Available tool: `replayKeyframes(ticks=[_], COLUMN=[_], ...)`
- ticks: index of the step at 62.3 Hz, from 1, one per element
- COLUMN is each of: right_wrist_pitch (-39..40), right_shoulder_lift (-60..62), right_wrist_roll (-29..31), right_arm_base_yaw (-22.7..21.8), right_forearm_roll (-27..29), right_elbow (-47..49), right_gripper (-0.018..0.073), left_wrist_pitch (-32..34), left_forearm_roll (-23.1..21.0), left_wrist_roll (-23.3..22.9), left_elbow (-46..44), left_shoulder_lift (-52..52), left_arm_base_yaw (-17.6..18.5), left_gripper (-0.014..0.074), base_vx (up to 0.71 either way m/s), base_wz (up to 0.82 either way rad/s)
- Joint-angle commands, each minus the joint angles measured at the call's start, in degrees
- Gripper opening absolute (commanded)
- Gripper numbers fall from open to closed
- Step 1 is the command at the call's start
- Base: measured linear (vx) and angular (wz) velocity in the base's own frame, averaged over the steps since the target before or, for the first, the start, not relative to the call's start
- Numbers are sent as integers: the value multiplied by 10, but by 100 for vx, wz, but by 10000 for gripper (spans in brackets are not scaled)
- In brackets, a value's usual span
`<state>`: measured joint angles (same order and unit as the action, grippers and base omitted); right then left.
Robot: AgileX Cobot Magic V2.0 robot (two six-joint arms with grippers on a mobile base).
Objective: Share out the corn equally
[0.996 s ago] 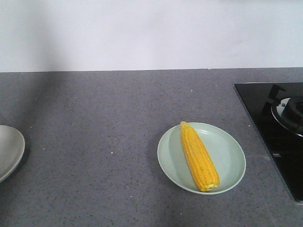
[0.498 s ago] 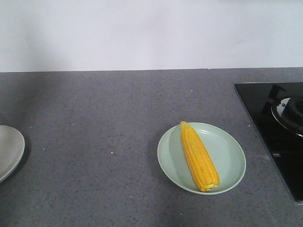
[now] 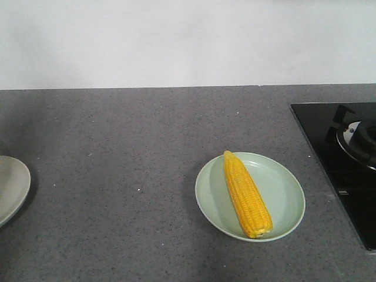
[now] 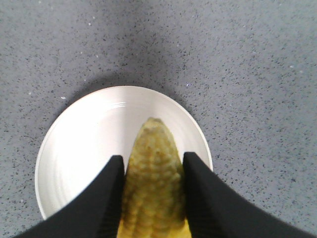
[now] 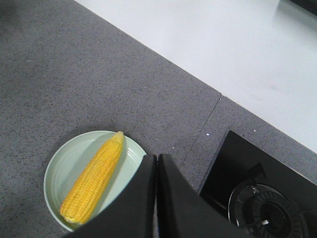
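One yellow corn cob (image 3: 247, 194) lies lengthwise in a pale green plate (image 3: 286, 202) right of centre on the grey counter; the same cob (image 5: 93, 177) and green plate (image 5: 60, 171) show in the right wrist view. My right gripper (image 5: 156, 157) is held high and back from that plate, shut with nothing between its fingers. In the left wrist view my left gripper (image 4: 151, 161) is shut on a second corn cob (image 4: 154, 186), its tapered tip pointing forward over a white plate (image 4: 81, 148). That white plate's edge (image 3: 13, 188) shows at the far left of the front view.
A black gas hob (image 3: 346, 158) with a burner occupies the counter's right end; the hob (image 5: 257, 193) also shows in the right wrist view. A white wall runs behind the grey counter (image 3: 129, 147).
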<state>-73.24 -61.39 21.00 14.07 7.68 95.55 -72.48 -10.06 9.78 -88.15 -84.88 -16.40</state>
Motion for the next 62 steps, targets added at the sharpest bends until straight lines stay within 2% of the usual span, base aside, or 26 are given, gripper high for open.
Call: replayKeyframes(ticks=[1,42,52,62], right_wrist_pitch=[15,16,15,16], right_shoulder_lift=[4,4,4,4], right_wrist_roll=[1,1,1,1], right_arm_base_yaw=[-4,-4,-4,-4], right_forearm_roll=[4,6,6,6], right_elbow=[14,14,14,14], right_gripper=[-8,-8,-8,-8], left_wrist_pitch=[7,22,30,38], left_forearm_roll=[-9,2,2,2], left_wrist_roll=[2,24,23,23], left_elbow=[-14,-14,-14,-14], left_shoulder_lift=[-2,-80,-92,-100], left_arm_base_yaw=[-1,-1,-1,-1], left_gripper=[-7,6,31,92], base_vx=[0,0,0,0], base_wz=[0,0,0,0])
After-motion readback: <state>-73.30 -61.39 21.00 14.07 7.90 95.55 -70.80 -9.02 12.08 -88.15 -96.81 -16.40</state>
